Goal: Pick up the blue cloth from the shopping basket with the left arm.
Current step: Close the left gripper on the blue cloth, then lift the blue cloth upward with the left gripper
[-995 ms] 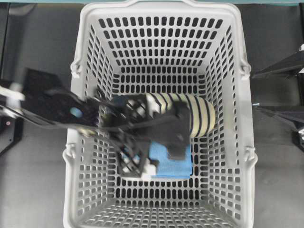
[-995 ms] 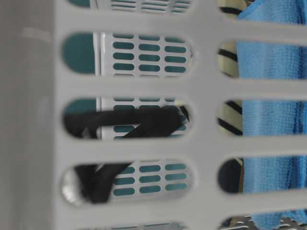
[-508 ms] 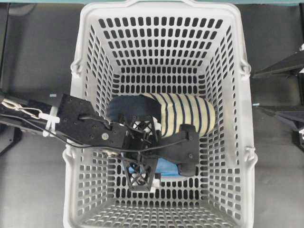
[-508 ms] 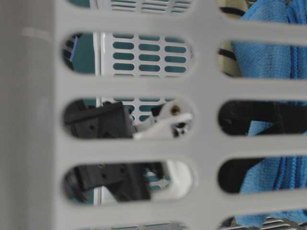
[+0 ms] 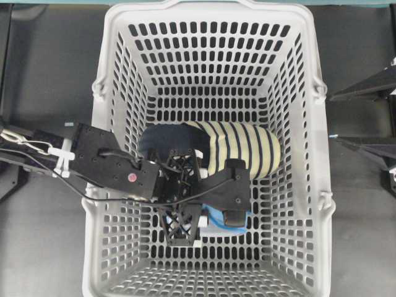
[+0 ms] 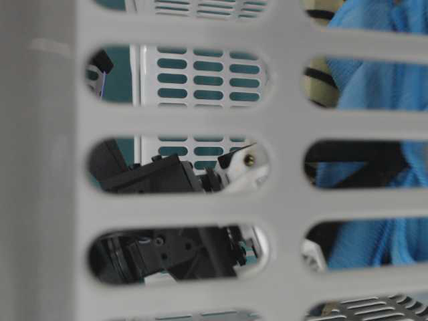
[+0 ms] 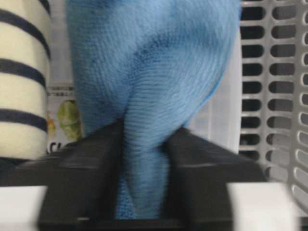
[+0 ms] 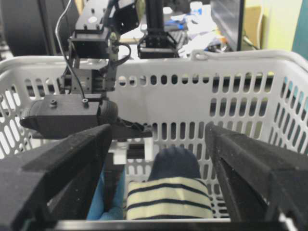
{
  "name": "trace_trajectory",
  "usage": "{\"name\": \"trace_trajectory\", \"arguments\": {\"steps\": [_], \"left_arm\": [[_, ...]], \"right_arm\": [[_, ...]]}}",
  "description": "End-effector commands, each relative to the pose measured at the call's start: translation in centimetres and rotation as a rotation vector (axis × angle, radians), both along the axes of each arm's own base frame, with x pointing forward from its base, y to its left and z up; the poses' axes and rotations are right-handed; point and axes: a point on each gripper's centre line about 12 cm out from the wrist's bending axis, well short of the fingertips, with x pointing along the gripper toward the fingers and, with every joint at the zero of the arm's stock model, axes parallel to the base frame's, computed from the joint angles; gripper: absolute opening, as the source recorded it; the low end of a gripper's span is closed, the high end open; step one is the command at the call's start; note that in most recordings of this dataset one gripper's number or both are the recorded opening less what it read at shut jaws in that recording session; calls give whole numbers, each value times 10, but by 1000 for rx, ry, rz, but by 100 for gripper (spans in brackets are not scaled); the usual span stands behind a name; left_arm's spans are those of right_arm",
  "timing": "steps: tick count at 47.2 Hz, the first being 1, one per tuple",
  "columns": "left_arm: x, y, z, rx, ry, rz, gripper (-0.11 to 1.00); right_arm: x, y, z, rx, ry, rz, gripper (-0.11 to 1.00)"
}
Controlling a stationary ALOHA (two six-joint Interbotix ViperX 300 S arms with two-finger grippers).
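Observation:
The sky-blue cloth [image 7: 149, 62] is bunched and pinched between the black jaws of my left gripper [image 7: 144, 192], which is shut on it. In the overhead view the left gripper [image 5: 210, 226] is down inside the light-grey shopping basket [image 5: 309, 124], covering most of the cloth [image 5: 215, 224]. Through the basket's slots the table-level view shows the cloth [image 6: 374, 87] gathered up at the right. My right gripper [image 8: 156, 159] is open and empty, outside the basket's side wall [image 8: 192, 82].
A cream slipper with navy stripes [image 5: 238, 148] lies on the basket floor just behind the cloth, touching it; it also shows in the left wrist view [image 7: 19, 96]. A white printed label [image 7: 67, 120] lies under the cloth. Basket walls [image 7: 274, 96] stand close on all sides.
The left gripper came down into the basket and its fingers closed in from either side of the cloth. The flat cloth is now bunched up between them.

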Motion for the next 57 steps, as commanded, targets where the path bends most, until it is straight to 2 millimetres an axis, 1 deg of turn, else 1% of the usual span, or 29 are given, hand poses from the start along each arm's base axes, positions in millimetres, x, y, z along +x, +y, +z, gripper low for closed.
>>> {"name": "trace_trajectory", "arguments": {"steps": [1,2,3,8,9,11,19,26,28,31,37,57], "left_arm": [[4,-3,28,-9,-70,-10,16],[4,-3,32,-10,-79,-11,12],[5,-3,43,-14,-102,-12,10],[5,-3,79,-14,-167,-29,10],[4,-3,91,-14,-186,-33,10],[3,-2,106,-12,-204,-39,10],[-10,1,170,-10,-271,-52,10],[-28,5,209,-20,-344,-53,10],[-33,7,215,-21,-361,-52,10],[-38,9,218,-17,-366,-52,10],[-43,12,215,-15,-359,-51,10],[-43,13,213,-15,-370,-48,10]], "right_arm": [[1,0,4,3,-14,-2,76],[1,0,4,3,-14,-2,76],[1,0,4,5,-14,-2,76],[1,0,2,3,-11,-2,76],[1,0,2,5,-11,-2,76],[1,0,2,5,-11,-2,76],[1,-1,0,15,-6,-4,76],[1,-1,0,15,-8,-4,76],[1,-1,1,15,-11,-4,76],[1,-1,1,15,-11,-4,76],[1,-1,1,15,-9,-4,76],[1,-1,1,15,-11,-4,76]]}}
